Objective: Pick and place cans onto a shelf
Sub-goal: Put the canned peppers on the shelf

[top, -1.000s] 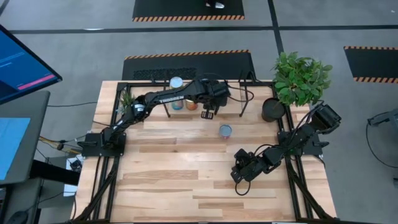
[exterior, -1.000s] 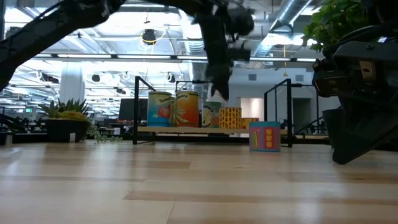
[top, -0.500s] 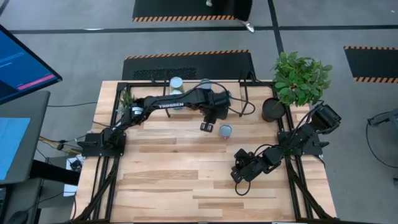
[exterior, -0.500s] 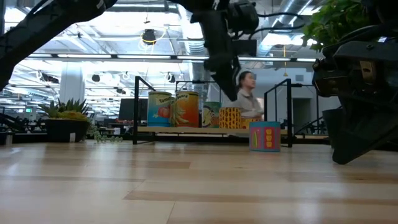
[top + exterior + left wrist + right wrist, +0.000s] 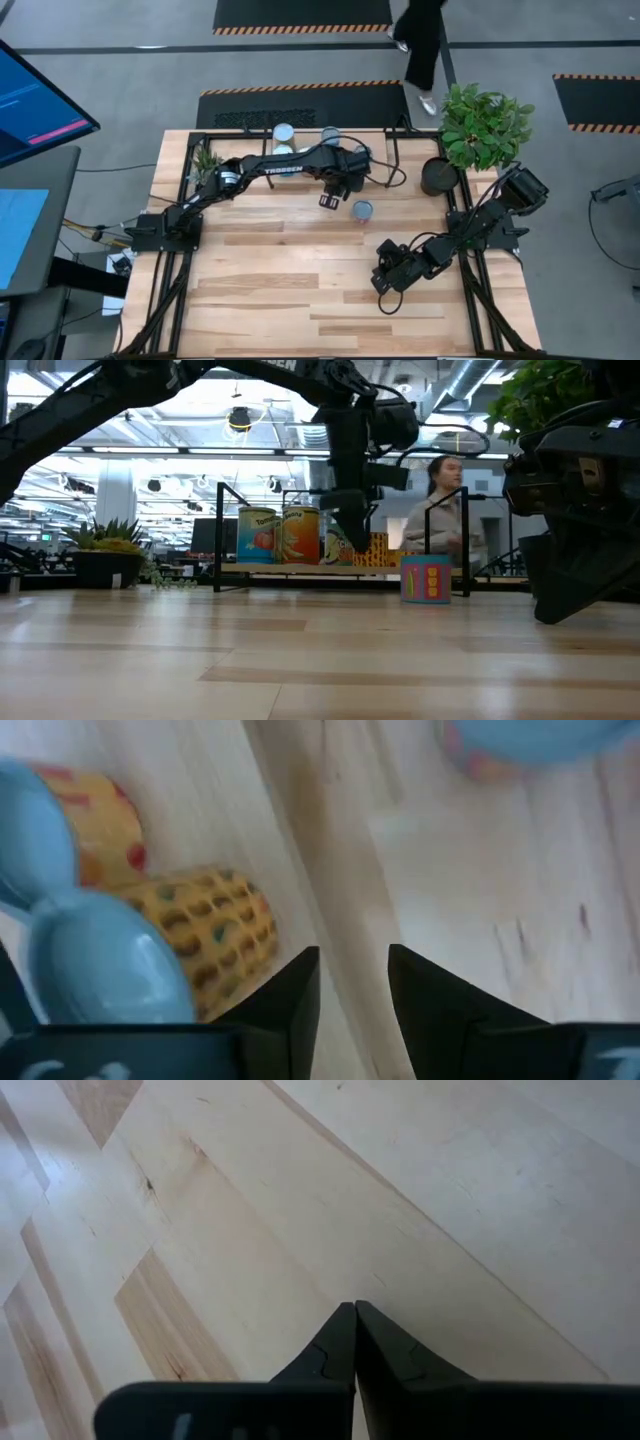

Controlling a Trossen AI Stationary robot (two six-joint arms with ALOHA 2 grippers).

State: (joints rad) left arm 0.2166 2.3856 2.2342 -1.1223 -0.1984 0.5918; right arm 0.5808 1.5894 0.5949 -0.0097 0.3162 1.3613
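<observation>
Overhead view first. Left gripper (image 5: 329, 201) hangs at the shelf's (image 5: 300, 172) front edge, fingers apart with nothing between them, just at nine o'clock of the lone can (image 5: 363, 210) standing on the tabletop (image 5: 300, 290). A second ago that gripper sat higher, over the shelf cans; it has since swung down and toward the lone can. Two pale can tops (image 5: 284, 132) show at the shelf's rear, at twelve o'clock of the left arm. Right gripper (image 5: 384, 300) rests low at five o'clock of the lone can, well apart from it, unchanged. A person (image 5: 425, 45) now walks past the table's far side, beyond the plant pot (image 5: 438, 176); a second ago only a foot showed there.

Level view: shelf cans (image 5: 280, 536) stand in a row on the board; the lone can (image 5: 426, 579) stands on the table at three o'clock of them. Left gripper (image 5: 351, 525) hangs in front of the row. The person now shows behind the lone can.

Left wrist view: fingers (image 5: 285, 995) spread, bare wood between them; two yellow-labelled cans (image 5: 215, 935) lie alongside.

Right wrist view: fingers (image 5: 345, 1345) pressed together, empty, over bare planks.
</observation>
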